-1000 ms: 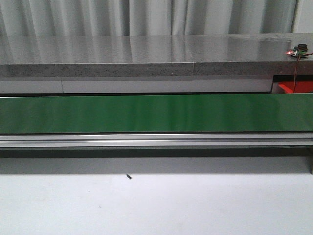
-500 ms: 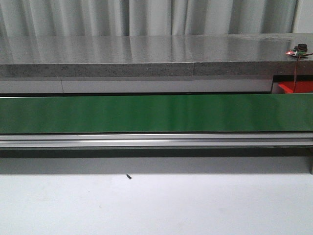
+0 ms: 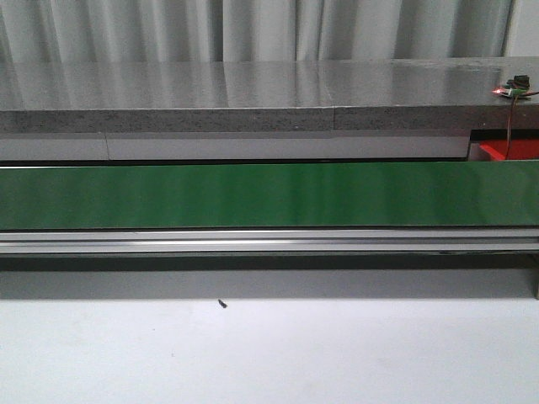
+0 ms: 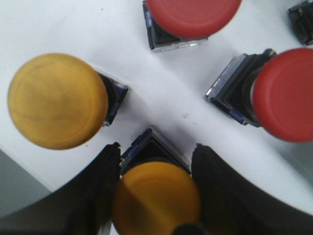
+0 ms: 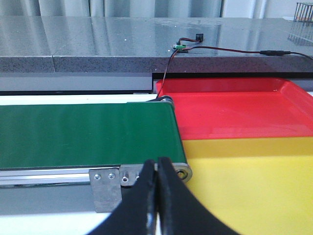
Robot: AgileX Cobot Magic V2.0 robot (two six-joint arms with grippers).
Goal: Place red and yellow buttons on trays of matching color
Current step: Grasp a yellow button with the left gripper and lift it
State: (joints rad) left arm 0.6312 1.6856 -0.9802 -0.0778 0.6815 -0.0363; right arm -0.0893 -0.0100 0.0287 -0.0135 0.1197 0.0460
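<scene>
Buttons lie together on a white surface (image 4: 161, 93) under the left wrist camera; two yellow and two red ones show there, all with black square bases; one yellow button (image 4: 155, 197) sits between the fingers of the left gripper (image 4: 155, 159), one dark finger (image 4: 100, 188) on each side of its base, very near or touching it, but I cannot tell if they press it; the other yellow button (image 4: 57, 100) lies just beside, outside the fingers; one red button (image 4: 286, 94) stands upright near them, and another red button (image 4: 193, 15) is at the edge of that picture, partly cut off; a small dark part (image 4: 302, 19) shows at the corner, too little to name; the right gripper (image 5: 157, 171) has its two fingers pressed together with nothing between them; beyond it I see the end of the green belt (image 5: 85, 134), and just beside this end the yellow tray (image 5: 249, 181) with the red tray (image 5: 234, 110) behind it, the two touching along one edge; both trays hold no button; a thin wire (image 5: 225, 48) lies on the grey counter (image 5: 98, 46) behind; in the front view the belt (image 3: 269, 195), the counter (image 3: 253, 93), a curtain, the wire, a bit of the red tray and a white table (image 3: 269, 353) with a small dark speck (image 3: 222, 304) appear; no arm shows there.
</scene>
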